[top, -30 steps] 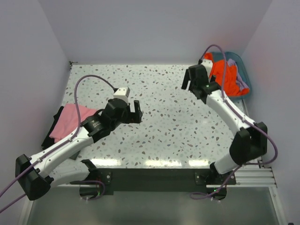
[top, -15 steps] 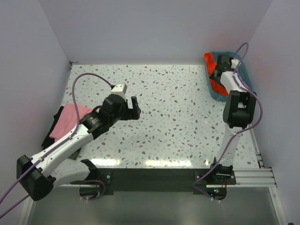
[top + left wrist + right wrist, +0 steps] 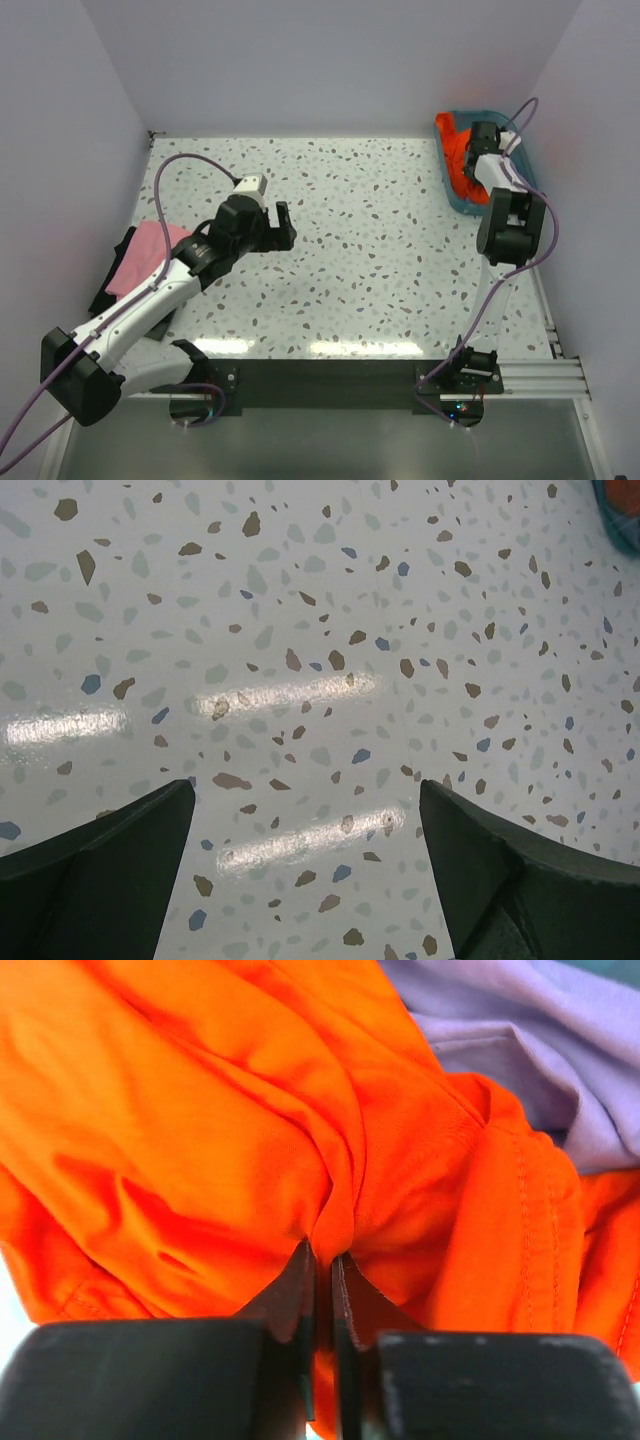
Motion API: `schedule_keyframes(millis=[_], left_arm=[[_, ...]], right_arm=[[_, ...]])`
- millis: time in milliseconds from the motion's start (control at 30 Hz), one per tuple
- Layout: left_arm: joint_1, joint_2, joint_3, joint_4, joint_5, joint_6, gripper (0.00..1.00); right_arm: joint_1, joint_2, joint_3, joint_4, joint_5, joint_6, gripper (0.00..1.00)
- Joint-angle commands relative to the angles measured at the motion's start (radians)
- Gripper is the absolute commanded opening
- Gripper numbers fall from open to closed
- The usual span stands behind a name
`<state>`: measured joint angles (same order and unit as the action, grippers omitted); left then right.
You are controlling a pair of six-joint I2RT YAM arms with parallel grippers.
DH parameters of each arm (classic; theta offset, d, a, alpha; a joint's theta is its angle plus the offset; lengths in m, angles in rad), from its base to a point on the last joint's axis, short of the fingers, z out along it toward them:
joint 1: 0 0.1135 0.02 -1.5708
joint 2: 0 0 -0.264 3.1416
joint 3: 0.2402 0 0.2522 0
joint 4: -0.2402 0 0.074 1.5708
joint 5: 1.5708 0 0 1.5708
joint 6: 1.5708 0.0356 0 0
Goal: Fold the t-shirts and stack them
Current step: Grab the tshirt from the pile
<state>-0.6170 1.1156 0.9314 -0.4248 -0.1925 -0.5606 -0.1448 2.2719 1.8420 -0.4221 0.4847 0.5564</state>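
Observation:
The orange t-shirt [image 3: 200, 1130] lies crumpled in the teal basket [image 3: 447, 187] at the back right, beside a lavender t-shirt [image 3: 530, 1050]. My right gripper [image 3: 325, 1255] is down in the basket, shut on a pinched fold of the orange t-shirt [image 3: 458, 150]. A pink t-shirt [image 3: 148, 255] lies folded on a black one [image 3: 112, 275] at the table's left edge. My left gripper [image 3: 282, 222] hovers open over bare table to the right of that stack; its fingers [image 3: 110, 860] hold nothing.
The speckled white table [image 3: 380, 240] stretches between both arms. Walls close in on the left, back and right. A purple cable [image 3: 175, 175] loops above the left arm. In the left wrist view the basket's corner [image 3: 620, 505] shows at top right.
The right arm swung from the table's back right into the basket and its jaws closed on the orange t-shirt. The left arm drifted slightly back, still open.

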Motion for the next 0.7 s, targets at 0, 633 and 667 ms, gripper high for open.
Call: schedule_keyframes(millis=[0,633,667], left_arm=[[0.01,0.001,0.02,0.046,0.019,0.025,1.0],[0.023,-0.017,0.02,0.103,0.107,0.028,0.98],[0.025,-0.019,0.02,0.101,0.107,0.03,0.98]], right_arm=[[0.004,-0.027,0.037,0.058,0.009,0.017,0.0],[0.197,-0.569,-0.127,0.269,0.178,-0.182,0.0],[0.208,-0.593,-0.121,0.275,0.173,-0.208,0.0]])
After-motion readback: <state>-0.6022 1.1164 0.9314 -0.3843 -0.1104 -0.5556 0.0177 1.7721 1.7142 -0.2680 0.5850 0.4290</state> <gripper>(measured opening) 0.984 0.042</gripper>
